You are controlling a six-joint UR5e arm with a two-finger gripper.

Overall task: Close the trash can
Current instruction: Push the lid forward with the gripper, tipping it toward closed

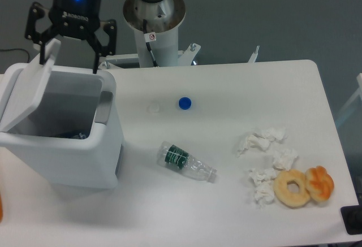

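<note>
The trash can [68,145] is a large white boxy bin at the left of the table, with a grey latch [106,107] on its right rim. Its flat white lid [28,86] is raised and tilted up along the left side, so the inside shows, with something dark at the bottom. My gripper [69,61] hangs over the bin's far edge with its black fingers spread. The left finger [41,55] is by the top tip of the lid and the right finger [97,63] is by the bin's far right corner. It holds nothing.
A crushed clear plastic bottle [185,163] lies mid-table. A blue cap [184,103] and a white cap [153,109] lie behind it. Crumpled tissues [266,156], a donut [292,188] and a pastry [320,183] sit front right. The arm's base [154,24] stands behind.
</note>
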